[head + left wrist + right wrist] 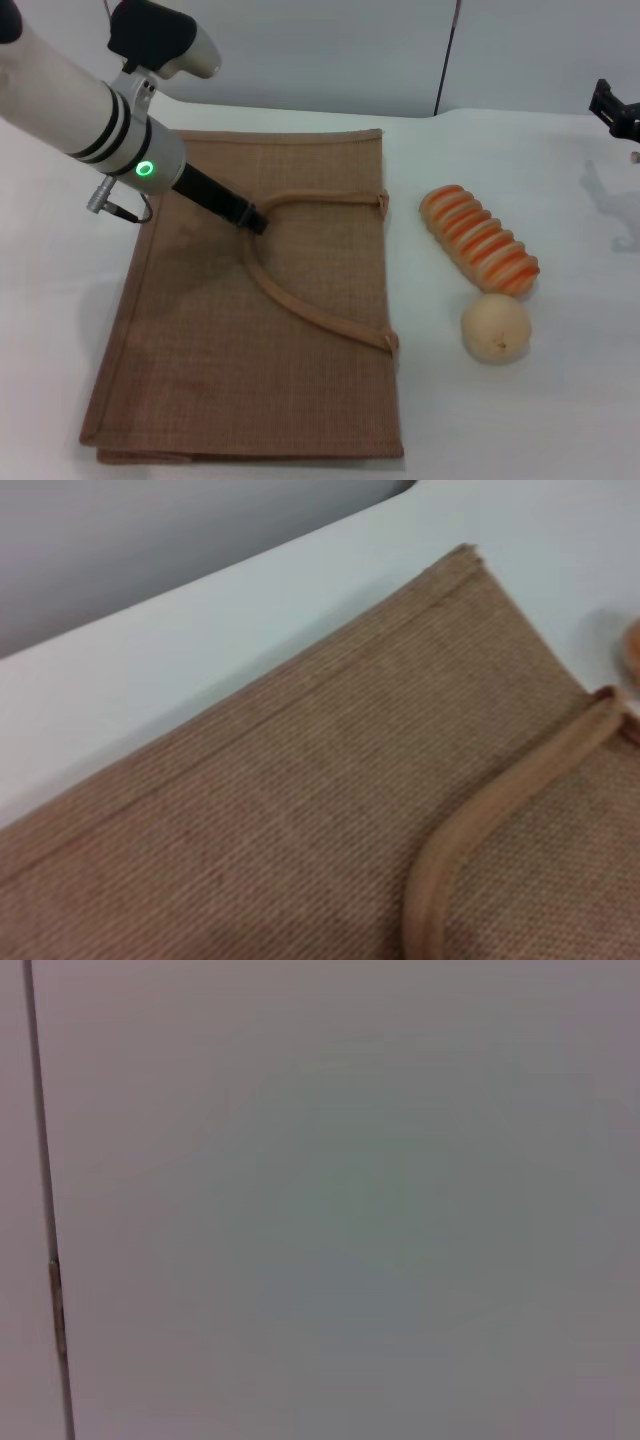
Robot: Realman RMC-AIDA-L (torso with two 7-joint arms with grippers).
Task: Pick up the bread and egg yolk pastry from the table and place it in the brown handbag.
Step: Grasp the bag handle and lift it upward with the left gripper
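The brown handbag (260,310) lies flat on the white table, its woven side up and its curved strap handle (300,305) resting on top. My left gripper (252,217) reaches down from the upper left, its dark tip at the handle's far bend. The left wrist view shows the bag's weave (300,820) and part of the strap handle (480,820). To the right of the bag, the striped orange and cream bread (479,240) lies on the table. The round pale egg yolk pastry (495,327) sits just in front of it. My right gripper (615,108) hangs at the far right edge, away from both foods.
A white table (520,420) runs under everything, with a grey wall (400,50) behind it. A dark vertical line (445,60) runs down that wall. The right wrist view faces only a plain grey surface (340,1200).
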